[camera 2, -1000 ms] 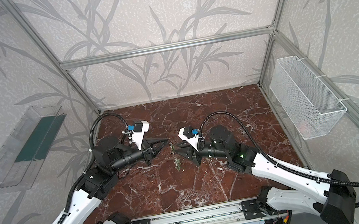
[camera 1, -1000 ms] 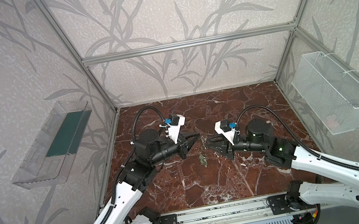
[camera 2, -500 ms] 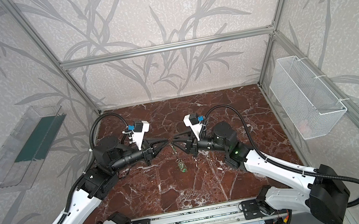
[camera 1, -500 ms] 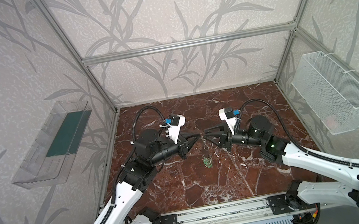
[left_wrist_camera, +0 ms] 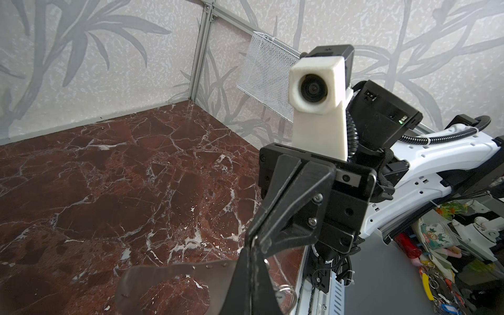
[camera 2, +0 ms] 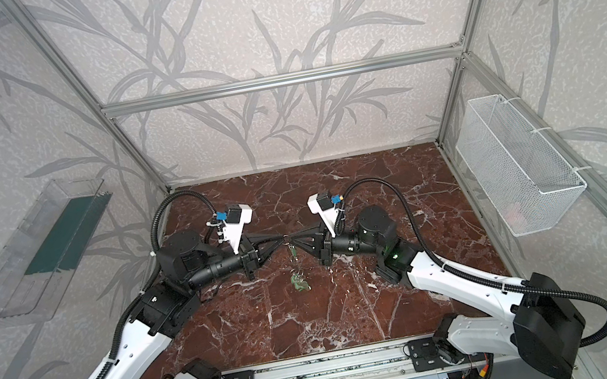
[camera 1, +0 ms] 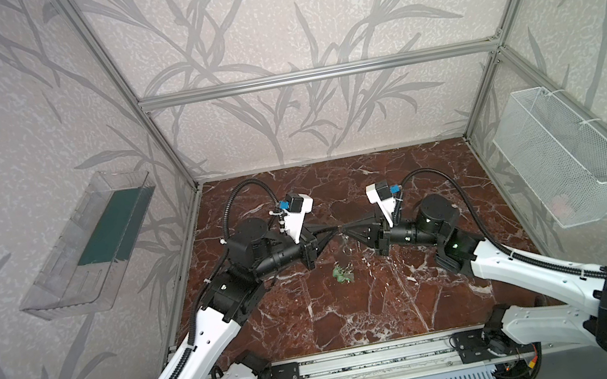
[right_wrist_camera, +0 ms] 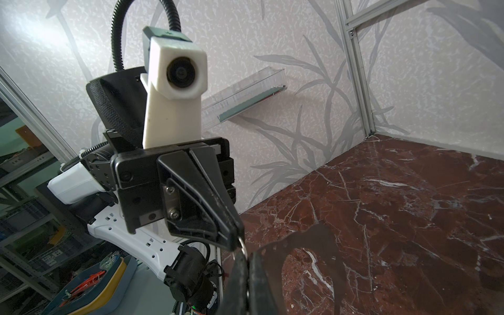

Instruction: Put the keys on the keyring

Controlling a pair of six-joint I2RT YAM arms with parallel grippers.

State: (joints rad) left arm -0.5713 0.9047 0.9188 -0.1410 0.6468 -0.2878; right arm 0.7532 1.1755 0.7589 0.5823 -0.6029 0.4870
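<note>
Left claw [camera 1: 336,229], right claw [camera 1: 344,228] clamped tip-to-tip on keyring [left_wrist_camera: 177,272] rim: likely stiff, slick; keys [camera 1: 343,274] light, dangling; keep rim hold.

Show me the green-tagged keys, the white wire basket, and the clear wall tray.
green-tagged keys [camera 1: 342,274], in a top view, on the green tags.
white wire basket [camera 1: 561,166], in a top view, on its mesh side wall.
clear wall tray [camera 1: 66,289], in a top view, on its bare transparent end.

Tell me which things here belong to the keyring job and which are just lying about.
For the job:
- the green-tagged keys
- the keyring, held up off the table

Just there:
- the clear wall tray
- the wire basket
</note>
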